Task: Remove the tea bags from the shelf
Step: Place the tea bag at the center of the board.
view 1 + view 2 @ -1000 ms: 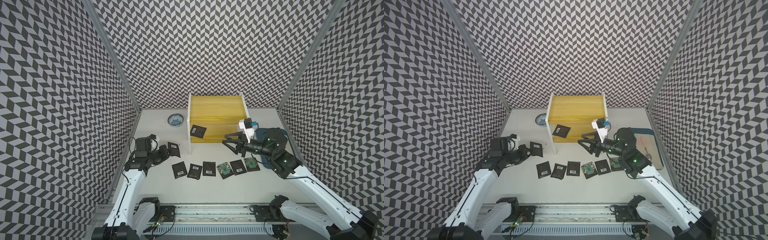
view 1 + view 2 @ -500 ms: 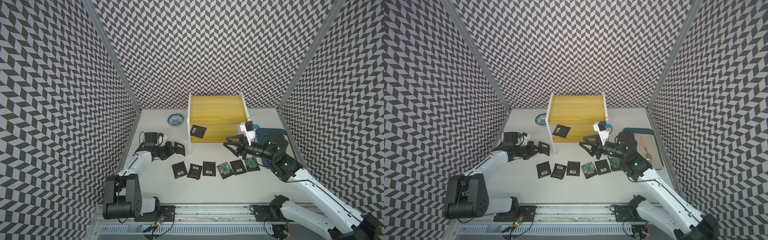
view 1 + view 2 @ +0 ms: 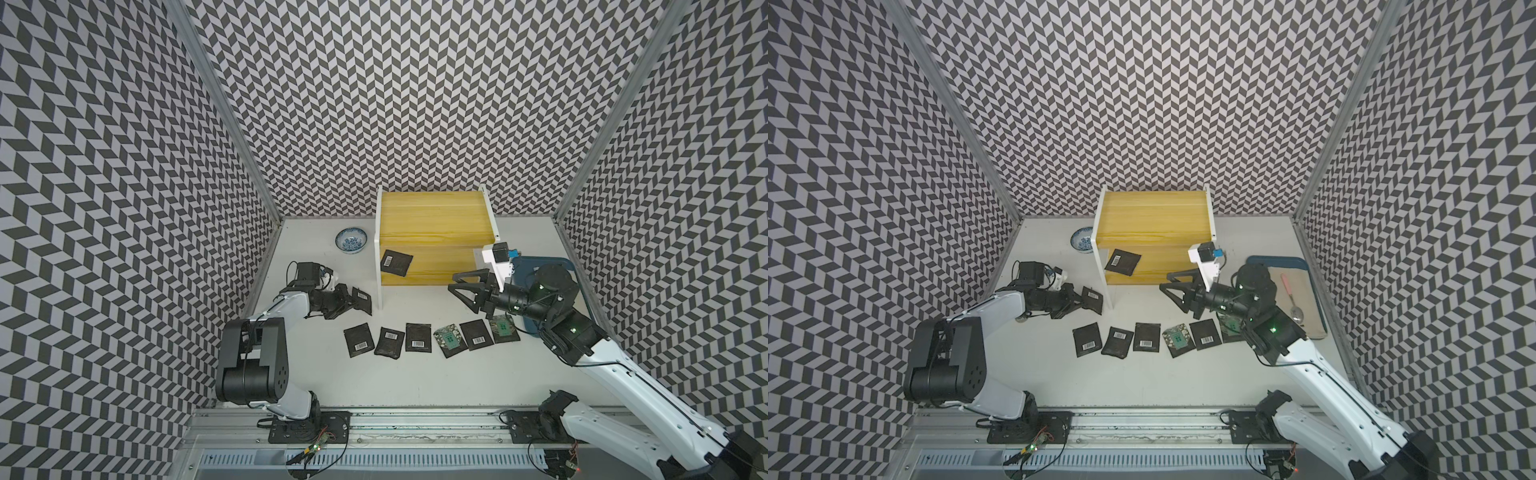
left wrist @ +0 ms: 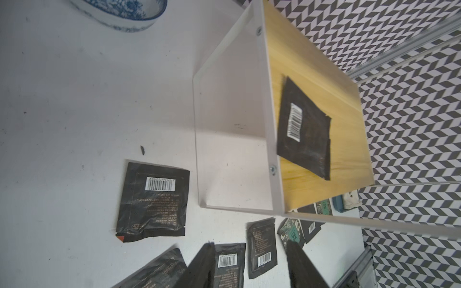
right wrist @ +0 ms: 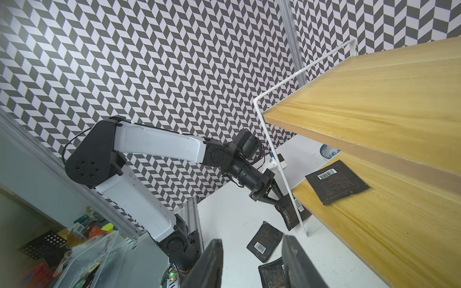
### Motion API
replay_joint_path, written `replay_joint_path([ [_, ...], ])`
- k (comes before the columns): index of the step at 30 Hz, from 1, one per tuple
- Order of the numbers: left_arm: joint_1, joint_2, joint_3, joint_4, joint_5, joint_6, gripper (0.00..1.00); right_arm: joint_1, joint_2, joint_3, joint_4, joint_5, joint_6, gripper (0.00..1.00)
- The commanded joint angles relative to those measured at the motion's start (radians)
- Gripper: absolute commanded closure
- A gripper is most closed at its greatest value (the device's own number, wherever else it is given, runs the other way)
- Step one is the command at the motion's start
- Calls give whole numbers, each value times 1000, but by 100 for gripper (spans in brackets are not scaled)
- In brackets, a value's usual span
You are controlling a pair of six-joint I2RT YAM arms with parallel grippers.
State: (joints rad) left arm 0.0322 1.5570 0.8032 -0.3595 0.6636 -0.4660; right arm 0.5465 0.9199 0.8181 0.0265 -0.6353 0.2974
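One tea bag [image 3: 397,262] on the shelf's [image 3: 436,216] lower board, left edge, six others [image 3: 418,337] on the counter [image 3: 415,382], left jaws shut on another, right jaws apart, empty.

- We see the shelf [image 3: 434,216] boards as yellow wood, smooth, with a fine grain and a soft sheen; its side frame [image 4: 266,99] looks to us like white painted metal, matt.
- The tea bags [image 4: 153,199] look like thin black foil or plastic, a little wrinkled, with a dull shine.
- The bowl [image 3: 351,240] is glazed ceramic, glossy.
- The table [image 3: 415,382] is white and matt, with small scuff marks.
- The tray [image 3: 1275,259] looks like dark blue plastic, with a beige cloth [image 3: 1308,307] inside.
- The left arm [image 5: 159,144] has a smooth white plastic shell and matt black joints.
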Motion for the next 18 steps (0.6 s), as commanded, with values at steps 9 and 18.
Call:
replay_joint_path([
  [9, -2, 67, 19, -25, -105, 31, 85, -5, -40, -25, 25, 25, -7, 58],
  [18, 6, 55, 42, -56, -152, 32, 70, -4, -35, -31, 32, 22, -2, 58],
])
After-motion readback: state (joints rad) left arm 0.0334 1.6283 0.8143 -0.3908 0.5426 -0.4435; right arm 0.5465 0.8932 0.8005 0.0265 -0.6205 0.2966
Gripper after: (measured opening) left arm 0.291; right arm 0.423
